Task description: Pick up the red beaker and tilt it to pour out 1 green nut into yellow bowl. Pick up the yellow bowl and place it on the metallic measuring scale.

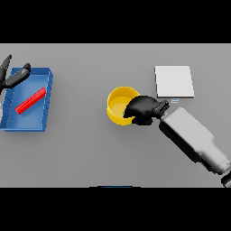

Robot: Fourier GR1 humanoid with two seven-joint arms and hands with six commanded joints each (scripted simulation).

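Observation:
The yellow bowl (118, 103) stands on the grey table near the middle. A small green nut (123, 112) shows inside it, next to the fingers. My right hand (144, 109) is curled over the bowl's right rim, with its arm coming in from the lower right. The pale square measuring scale (174, 81) lies just behind and to the right of that hand. The red beaker (30, 100) lies on its side in the blue tray (45, 113) at the far left. My left hand (12, 76) hovers open over the tray's far left corner.
A small light display tab (175, 100) sticks out from the scale's near edge, close to my right wrist. The blue tray's walls surround the beaker.

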